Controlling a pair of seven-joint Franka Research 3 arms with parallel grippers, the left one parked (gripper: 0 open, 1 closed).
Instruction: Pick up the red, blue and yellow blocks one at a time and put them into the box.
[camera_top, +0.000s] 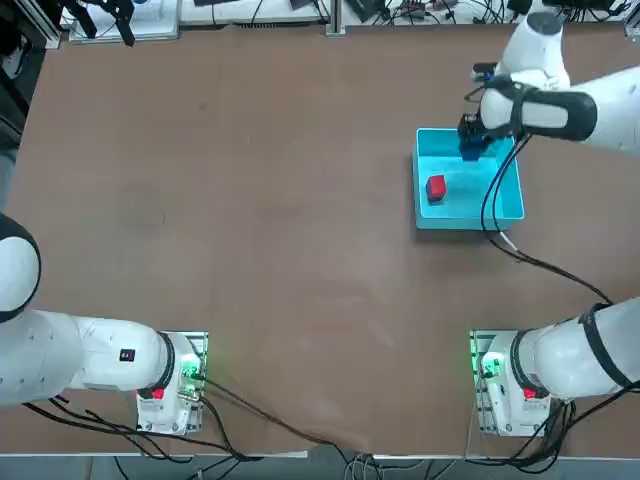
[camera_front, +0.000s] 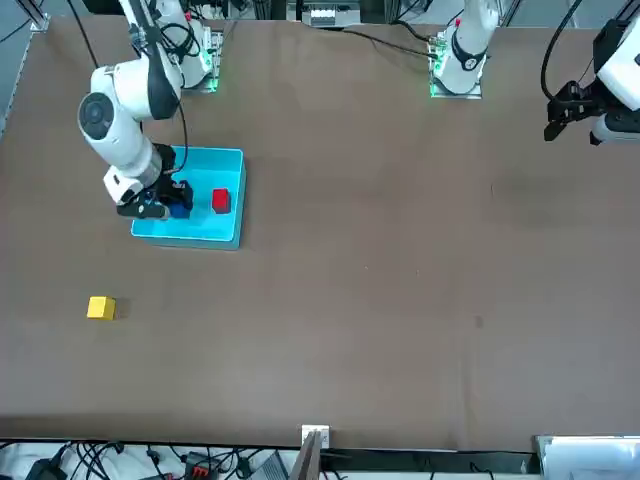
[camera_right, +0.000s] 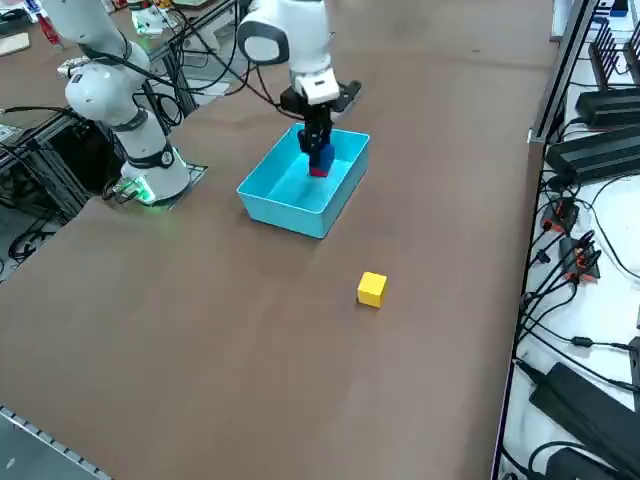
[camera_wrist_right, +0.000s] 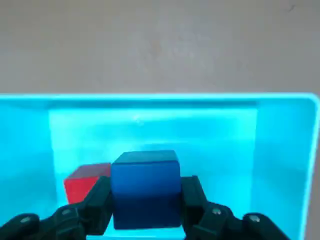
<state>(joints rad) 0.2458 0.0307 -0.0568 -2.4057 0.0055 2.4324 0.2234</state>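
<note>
From my remote station, I see no brand, label or lettering that can be made out. The right gripper (camera_wrist_right: 146, 200), which I operate, is clamped on the blue block (camera_wrist_right: 146, 190), a finger pressed to each of two opposite sides, over the light-blue box (camera_top: 441, 215) at the right of the overhead view. The red block (camera_top: 436, 188) sits inside that box, near the blue one. The yellow block (camera_right: 372, 289) rests on the brown table (camera_right: 250, 350), outside the box and apart from it, on the side away from the arms' bases.
</note>
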